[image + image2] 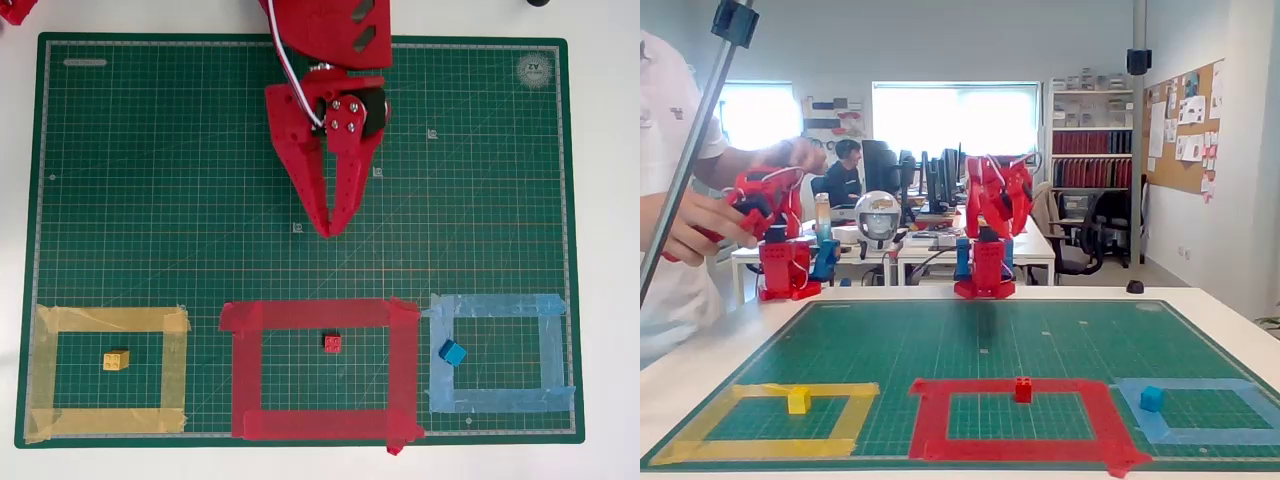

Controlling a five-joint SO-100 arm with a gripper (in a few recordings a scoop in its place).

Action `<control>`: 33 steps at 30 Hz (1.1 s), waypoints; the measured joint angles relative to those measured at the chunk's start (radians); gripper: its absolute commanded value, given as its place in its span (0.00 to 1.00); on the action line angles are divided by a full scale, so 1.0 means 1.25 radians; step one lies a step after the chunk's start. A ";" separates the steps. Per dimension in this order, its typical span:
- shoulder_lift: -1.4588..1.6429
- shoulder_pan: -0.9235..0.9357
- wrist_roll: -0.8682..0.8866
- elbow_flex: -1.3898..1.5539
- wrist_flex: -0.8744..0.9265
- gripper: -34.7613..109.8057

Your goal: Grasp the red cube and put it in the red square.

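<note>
My fingers point(327, 228) hang pinched narrow, empty; red cube point(333, 344) sits beyond them inside red square point(320, 318); nothing left but retracting cleanly.

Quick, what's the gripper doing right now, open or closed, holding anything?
Gripper: shut, fingertips together, holding nothing. The red cube lies apart from it, inside the red square.

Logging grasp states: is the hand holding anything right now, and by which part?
Nothing is held. The hand hovers shut over bare mat, and the red cube sits free inside the red square.
</note>
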 measured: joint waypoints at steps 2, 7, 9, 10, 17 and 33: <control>0.077 0.012 -0.050 0.101 -0.026 0.23; 0.221 0.023 -0.134 0.266 -0.050 0.23; 0.268 0.033 -0.155 0.331 -0.053 0.23; 0.295 0.034 -0.161 0.361 -0.053 0.23; 0.447 0.083 -0.185 0.511 -0.053 0.23; 0.636 0.103 -0.185 0.650 0.043 0.23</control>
